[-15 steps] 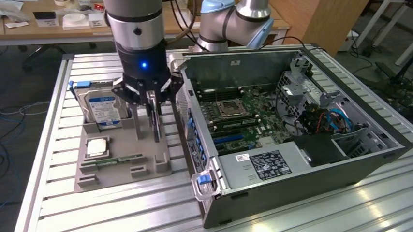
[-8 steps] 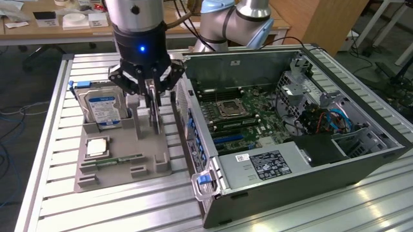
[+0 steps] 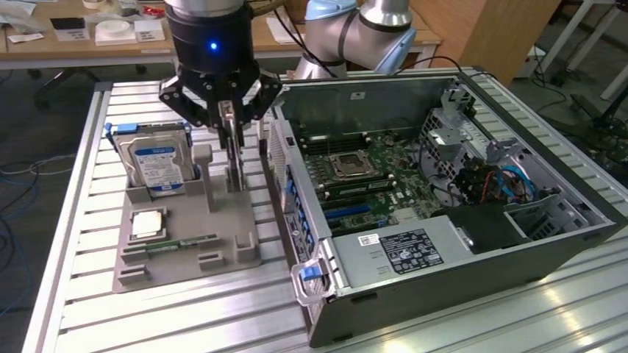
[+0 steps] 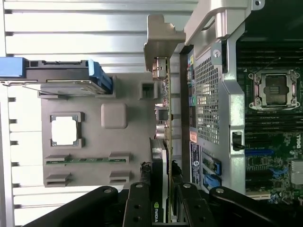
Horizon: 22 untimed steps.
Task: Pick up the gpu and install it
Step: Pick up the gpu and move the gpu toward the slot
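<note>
A slotted aluminium table [image 3: 79, 243] carries a grey plastic holder [image 3: 187, 259] beside an open black computer case [image 3: 442, 294]. The gpu [image 3: 235, 165], marked NVIDIA, is held upright above the holder's case-side edge with its long axis horizontal. Its silvery bracket [image 4: 161, 42] is the end farthest from the gripper [image 3: 232, 125], which is clamped on the card's flat faces.

Greys, blue and green around the grey tray [image 3: 220, 220]

On the tray, a silver hard drive [image 3: 157, 168] with a blue label. Above the tray's edge, a black gpu [image 4: 165, 109] with a brownish edge. Beside the tray, a dark grey case [image 3: 471, 257] with a green motherboard [image 3: 387, 165].
</note>
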Motion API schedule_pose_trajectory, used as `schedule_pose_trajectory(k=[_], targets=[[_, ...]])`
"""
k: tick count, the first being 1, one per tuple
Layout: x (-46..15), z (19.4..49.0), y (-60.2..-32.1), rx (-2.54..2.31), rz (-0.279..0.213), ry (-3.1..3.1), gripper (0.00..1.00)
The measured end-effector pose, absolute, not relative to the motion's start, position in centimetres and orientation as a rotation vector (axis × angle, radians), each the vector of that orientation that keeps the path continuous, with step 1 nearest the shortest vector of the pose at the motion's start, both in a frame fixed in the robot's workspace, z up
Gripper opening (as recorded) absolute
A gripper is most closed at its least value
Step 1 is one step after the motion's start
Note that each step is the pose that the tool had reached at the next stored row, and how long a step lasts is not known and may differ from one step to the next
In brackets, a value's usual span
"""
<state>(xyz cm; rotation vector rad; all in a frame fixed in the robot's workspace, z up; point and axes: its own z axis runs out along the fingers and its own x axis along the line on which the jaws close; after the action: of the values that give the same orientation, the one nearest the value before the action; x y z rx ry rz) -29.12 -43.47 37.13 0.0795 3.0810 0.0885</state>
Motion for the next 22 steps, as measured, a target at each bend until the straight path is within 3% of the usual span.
schedule_pose_trajectory(k=[11, 22], targets=[[-29.1, 40.3, -43.5, 0.079, 0.089, 3.081, 0.27], [-29.1, 40.6, -43.5, 0.079, 0.089, 3.081, 0.27]])
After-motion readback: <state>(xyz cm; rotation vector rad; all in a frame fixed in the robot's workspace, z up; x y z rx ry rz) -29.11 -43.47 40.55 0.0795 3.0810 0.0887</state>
